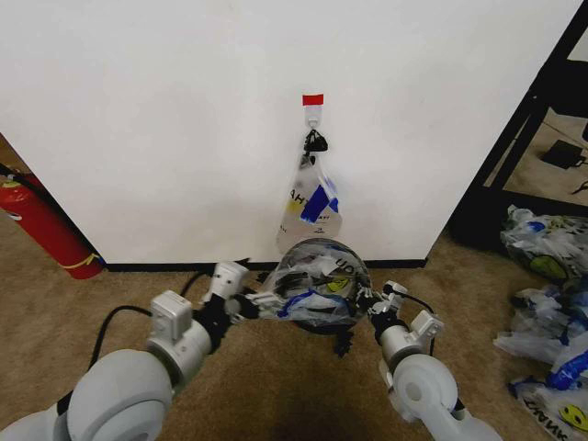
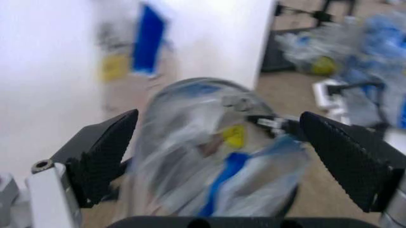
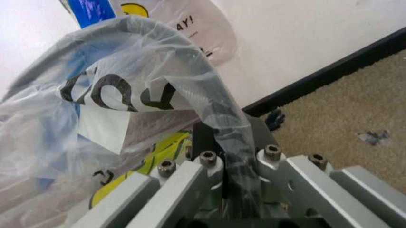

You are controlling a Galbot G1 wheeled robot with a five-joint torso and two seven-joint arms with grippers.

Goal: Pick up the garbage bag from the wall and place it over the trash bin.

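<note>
Head view puts the task near its end: a bag (image 1: 317,280) is draped over the bin (image 1: 312,317) on the carpet just in front of the wall (image 1: 184,119), its film stretched across the round mouth with black lettering, a yellow face and blue patches showing. The bin's body is almost wholly covered by plastic, with a dark rim edge showing below.

A second like-printed bag (image 1: 310,207) hangs from the hook (image 1: 313,115) under the red tape (image 1: 313,98), so the hook is not bare.

The left end effector (image 1: 246,292) sits at the bin's left side; in its wrist view the two black fingers (image 2: 101,156) stand wide apart with the bagged bin between them and not pinched. The right end effector (image 1: 378,303) is at the bin's right side, and its wrist view shows the metal fingers (image 3: 190,183) closed together on a twisted strand of the bag (image 3: 127,95) where it passes over the rim.

By my reading, lifting is done and covering is still under way. What remains is to settle the film further down the rim and let go on the right; how evenly it sits on the far side I cannot tell.

A fire extinguisher (image 1: 41,225) stands far left, and a heap of bags (image 1: 551,312) lies to the right.
</note>
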